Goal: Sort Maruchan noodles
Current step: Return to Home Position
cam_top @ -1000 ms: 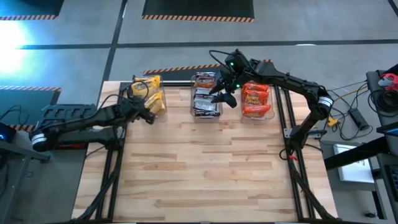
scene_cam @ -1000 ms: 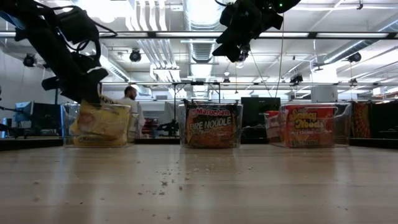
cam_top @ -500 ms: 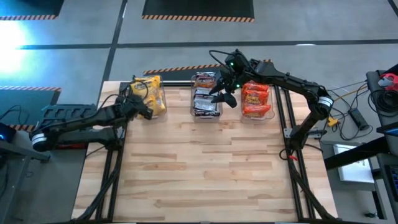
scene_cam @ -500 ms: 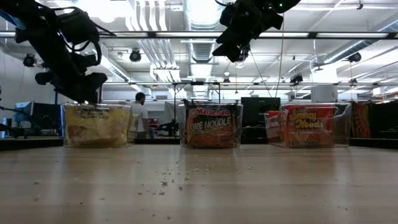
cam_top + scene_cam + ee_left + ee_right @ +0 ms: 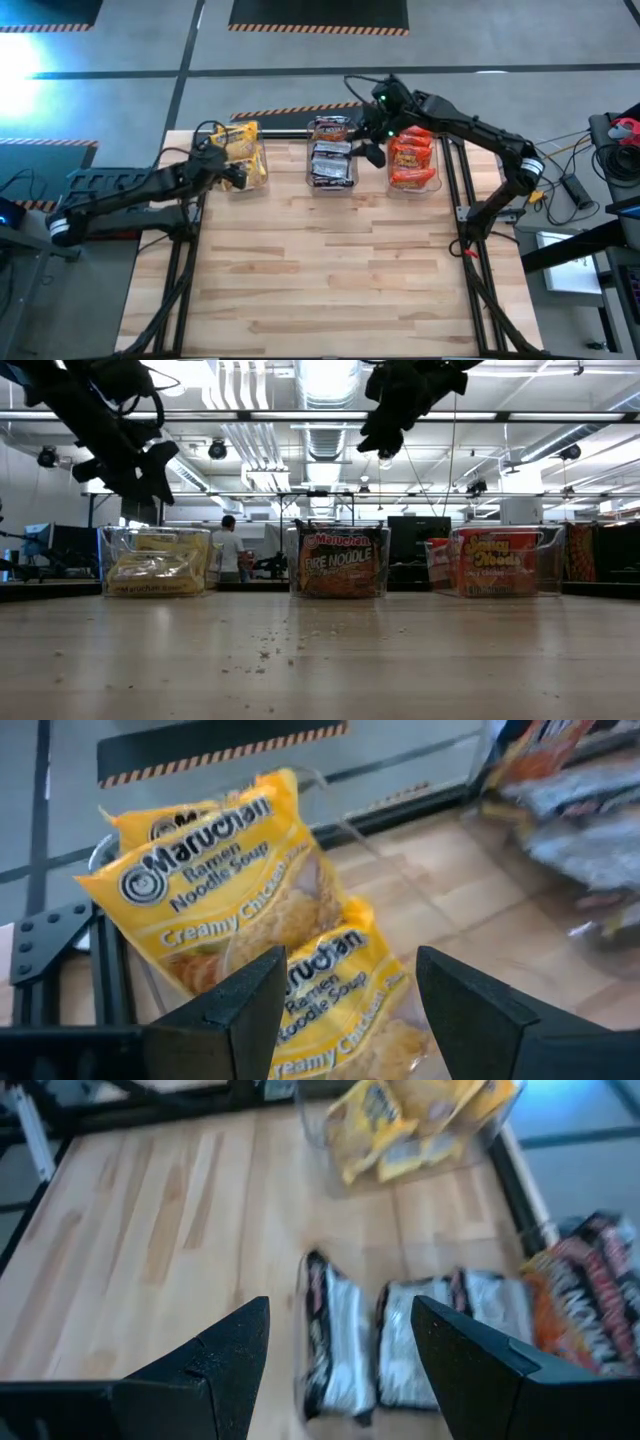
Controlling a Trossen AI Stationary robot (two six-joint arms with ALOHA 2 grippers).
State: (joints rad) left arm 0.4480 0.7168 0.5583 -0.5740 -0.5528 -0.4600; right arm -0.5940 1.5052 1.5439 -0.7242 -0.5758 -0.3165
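Yellow packets (image 5: 243,150) sit in the yellow bin (image 5: 112,542), the clear one on the left-arm side of the middle bin (image 5: 332,186). Dark packets (image 5: 331,158) fill the middle bin; orange-red packets (image 5: 411,160) are in the orange bin (image 5: 550,565) on its right-arm side. No loose packet on the table (image 5: 320,270), so sorting looks finished; only homing is left, by my read.

Left gripper (image 5: 232,174): above the near corner of the yellow bin, well off from the middle bin, fingers spread, nothing between them. Right gripper (image 5: 373,153): up over the gap between middle bin and orange bin, fingers spread, empty too.

Homing tip: lift each wrist straight up first, then pull back, so fingers clear the rims. Thin clear walls would likely slide or tip at a light knock. One yellow packet leans up past its rim, closest to the left fingers: easiest snag. Crumbs (image 5: 268,651) on the wood in front of the middle bin: harmless. Person (image 5: 231,546) in the room far behind the gap between yellow bin and middle bin, out of reach.
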